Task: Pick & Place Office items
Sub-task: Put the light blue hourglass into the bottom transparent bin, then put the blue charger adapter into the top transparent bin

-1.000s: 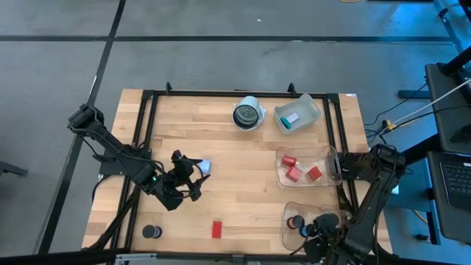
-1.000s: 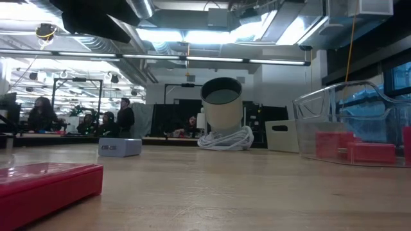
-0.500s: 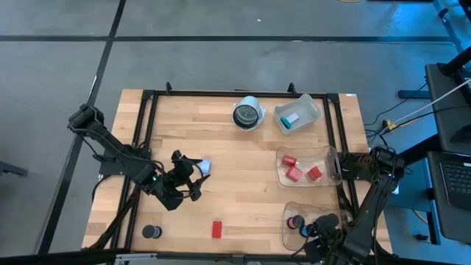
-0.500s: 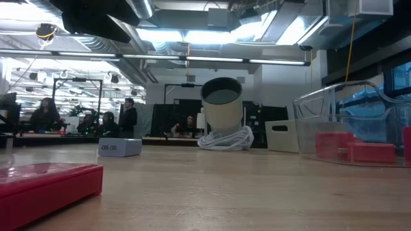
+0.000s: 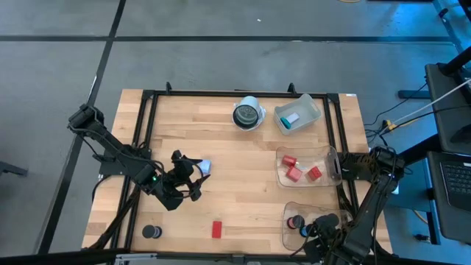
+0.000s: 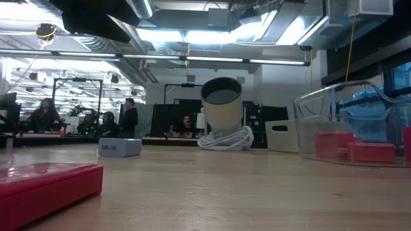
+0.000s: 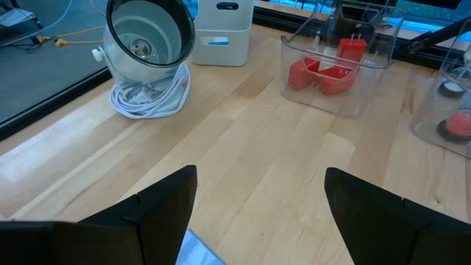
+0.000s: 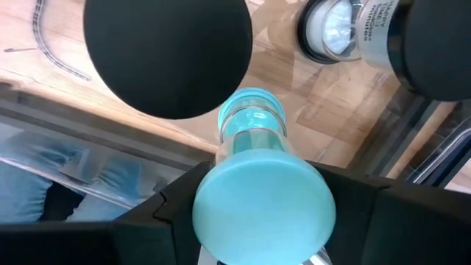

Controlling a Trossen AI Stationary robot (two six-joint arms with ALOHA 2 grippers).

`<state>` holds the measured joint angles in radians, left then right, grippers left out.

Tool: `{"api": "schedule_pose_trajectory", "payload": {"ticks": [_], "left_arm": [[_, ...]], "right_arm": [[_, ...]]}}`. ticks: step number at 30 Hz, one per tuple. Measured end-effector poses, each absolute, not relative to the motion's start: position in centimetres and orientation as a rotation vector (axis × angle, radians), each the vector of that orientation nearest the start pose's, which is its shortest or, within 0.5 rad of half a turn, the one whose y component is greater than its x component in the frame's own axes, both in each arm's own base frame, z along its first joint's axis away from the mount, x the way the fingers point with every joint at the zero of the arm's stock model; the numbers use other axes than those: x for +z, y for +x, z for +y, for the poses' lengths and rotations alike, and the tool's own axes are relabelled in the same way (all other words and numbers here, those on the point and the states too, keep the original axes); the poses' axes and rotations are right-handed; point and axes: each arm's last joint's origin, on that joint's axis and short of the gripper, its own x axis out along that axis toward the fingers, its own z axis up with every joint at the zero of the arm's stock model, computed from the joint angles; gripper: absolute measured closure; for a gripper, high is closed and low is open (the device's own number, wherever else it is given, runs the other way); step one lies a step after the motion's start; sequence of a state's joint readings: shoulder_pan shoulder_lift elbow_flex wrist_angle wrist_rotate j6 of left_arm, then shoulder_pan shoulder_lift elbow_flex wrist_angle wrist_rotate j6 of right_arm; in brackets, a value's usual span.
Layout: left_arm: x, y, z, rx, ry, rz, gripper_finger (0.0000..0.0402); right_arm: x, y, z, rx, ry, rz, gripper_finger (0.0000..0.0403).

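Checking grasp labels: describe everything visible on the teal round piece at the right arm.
The teal round piece is a smooth, matte, plastic-looking disc, pale teal, face-on to the right wrist camera. It sits between the dark fingers of the right claw, which is shut on it from both sides. A mirrored copy of it shows in the clear plastic just beyond. In the high view it is only a small teal spot over the nearest clear bin, at the table's near right corner. Whether it touches the bin cannot be told.
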<state>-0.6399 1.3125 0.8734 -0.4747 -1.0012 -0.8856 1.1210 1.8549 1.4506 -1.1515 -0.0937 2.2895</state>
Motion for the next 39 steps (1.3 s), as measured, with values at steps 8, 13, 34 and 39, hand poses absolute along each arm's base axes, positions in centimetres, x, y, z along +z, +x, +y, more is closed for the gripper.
{"api": "schedule_pose_trajectory", "payload": {"ticks": [8,13,34,39], "left_arm": [[24.3,21.6,-13.0,0.561,-0.177,0.414,0.0105],[24.3,21.6,-13.0,0.561,-0.177,0.414,0.0105],[24.6,22.3,-14.5,0.23,-0.298,0.566,0.0105],[24.3,22.1,-14.6,0.196,-0.428,0.639,0.0105]], "right_arm": [[21.9,14.8,31.1,-0.916,0.922,1.454,0.0185],[21.9,14.8,31.1,-0.914,0.922,1.438,0.0164],[27.0,13.5,28.3,-0.784,0.949,1.444,0.0169],[28.0,14.0,27.2,-0.674,0.861,1.238,0.017]]}}
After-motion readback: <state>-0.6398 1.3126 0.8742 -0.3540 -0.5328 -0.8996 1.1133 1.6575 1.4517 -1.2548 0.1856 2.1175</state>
